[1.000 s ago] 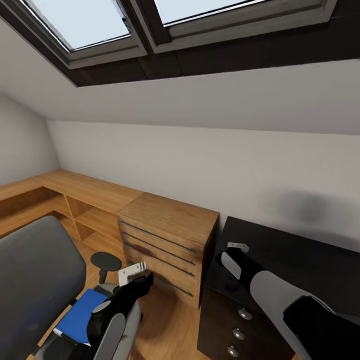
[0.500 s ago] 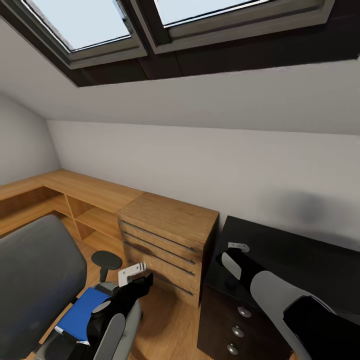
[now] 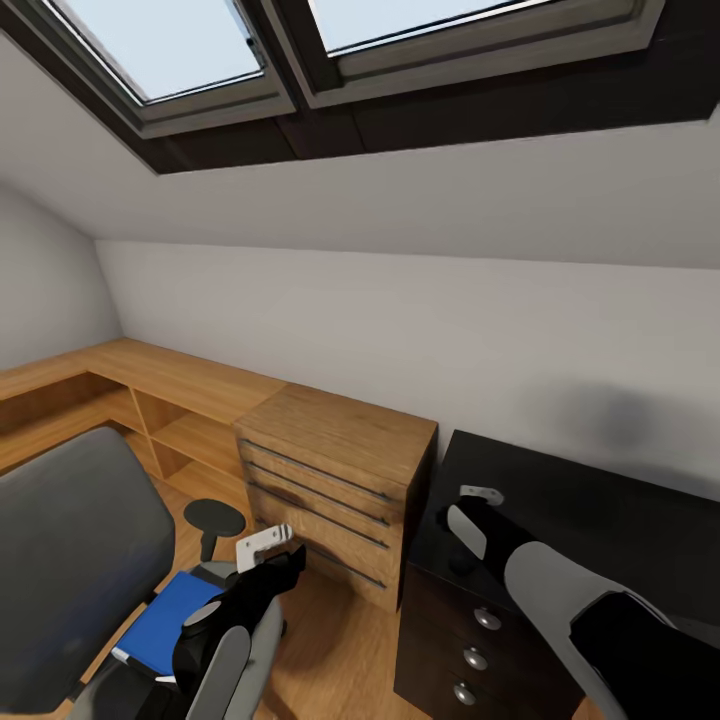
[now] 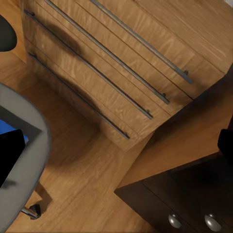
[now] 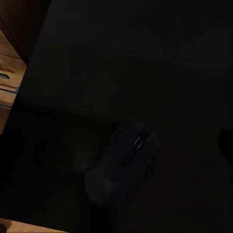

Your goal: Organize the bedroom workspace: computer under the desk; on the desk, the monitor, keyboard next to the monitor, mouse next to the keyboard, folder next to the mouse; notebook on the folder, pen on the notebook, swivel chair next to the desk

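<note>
Sloped grey walls and skylights (image 3: pixel 180 50) top the bedroom, where the blue folder (image 3: pixel 165 618) lies on the swivel chair (image 3: pixel 70 560) seat. Left claw (image 3: pixel 266 545) hangs beside it and right claw (image 3: pixel 480 497) hovers over the black tabletop (image 3: pixel 600 510) above a mouse (image 5: pixel 124 162); whether either is apart or together, I cannot tell.

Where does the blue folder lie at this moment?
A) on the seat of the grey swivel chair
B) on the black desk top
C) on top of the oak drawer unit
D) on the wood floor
A: in the head view the blue folder lies flat on the seat of the grey swivel chair, below the left gripper.
</note>
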Controlling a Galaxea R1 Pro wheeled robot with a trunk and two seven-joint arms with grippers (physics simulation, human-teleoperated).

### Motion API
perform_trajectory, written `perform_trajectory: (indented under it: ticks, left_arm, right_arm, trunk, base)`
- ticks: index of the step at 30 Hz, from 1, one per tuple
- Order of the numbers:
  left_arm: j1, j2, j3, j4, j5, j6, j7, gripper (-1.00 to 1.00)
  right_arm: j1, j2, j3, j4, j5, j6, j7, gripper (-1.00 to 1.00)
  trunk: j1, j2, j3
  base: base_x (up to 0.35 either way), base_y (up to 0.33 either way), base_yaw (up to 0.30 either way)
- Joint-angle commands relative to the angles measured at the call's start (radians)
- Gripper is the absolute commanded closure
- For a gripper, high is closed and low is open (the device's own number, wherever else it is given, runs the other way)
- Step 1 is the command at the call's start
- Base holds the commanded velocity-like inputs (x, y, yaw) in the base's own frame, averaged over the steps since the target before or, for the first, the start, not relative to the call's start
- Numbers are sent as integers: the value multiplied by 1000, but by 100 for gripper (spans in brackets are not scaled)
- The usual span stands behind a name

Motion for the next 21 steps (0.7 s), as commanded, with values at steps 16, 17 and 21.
perform_trajectory:
  ticks: [16,17,21]
  left_arm:
    - [-1,0,0,-2,10,1,10,-100]
    - [-1,0,0,-2,10,1,10,-100]
    - [-1,0,0,-2,10,1,10,-100]
  right_arm:
    - [-1,-23,8,0,-7,-8,-8,-100]
    - [-1,-23,8,0,-7,-8,-8,-100]
    - [-1,-22,9,0,-7,-8,-7,-100]
  trunk:
    - [62,-113,-52]
    - [65,-120,-55]
    - [73,-134,-61]
  base:
    - [0,0,0]
    - [0,0,0]
    - [0,0,0]
